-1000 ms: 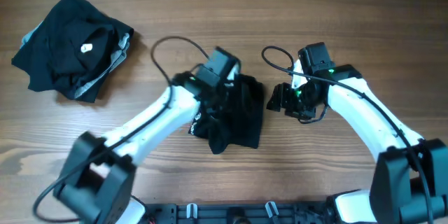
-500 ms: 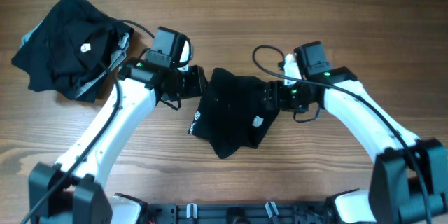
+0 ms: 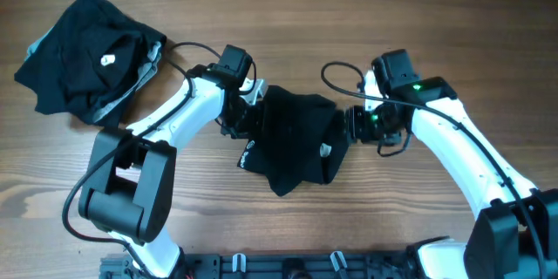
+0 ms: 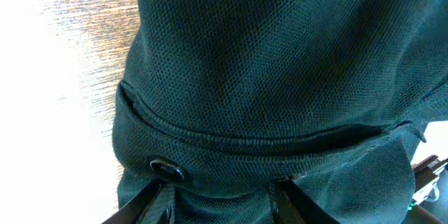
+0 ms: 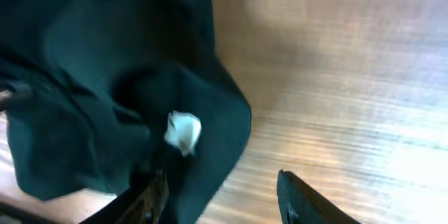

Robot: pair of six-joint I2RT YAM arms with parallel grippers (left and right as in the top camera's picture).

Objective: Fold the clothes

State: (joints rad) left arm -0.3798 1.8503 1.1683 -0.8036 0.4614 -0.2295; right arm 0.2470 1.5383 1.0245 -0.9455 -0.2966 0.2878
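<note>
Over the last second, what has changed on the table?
The left pincer swung off the top of the black garment to its left edge; the right pincer stayed at its right edge. The garment spread wider, baring its white tag. The bundled clothes at far left stayed put.

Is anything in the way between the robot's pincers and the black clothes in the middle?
Nothing visible. The left pincer sits at one edge of the black garment, the right pincer at the opposite edge.

White arms point(image 3: 453, 144), black fingers point(image 5: 149, 197), black cables point(image 3: 323, 74)
</note>
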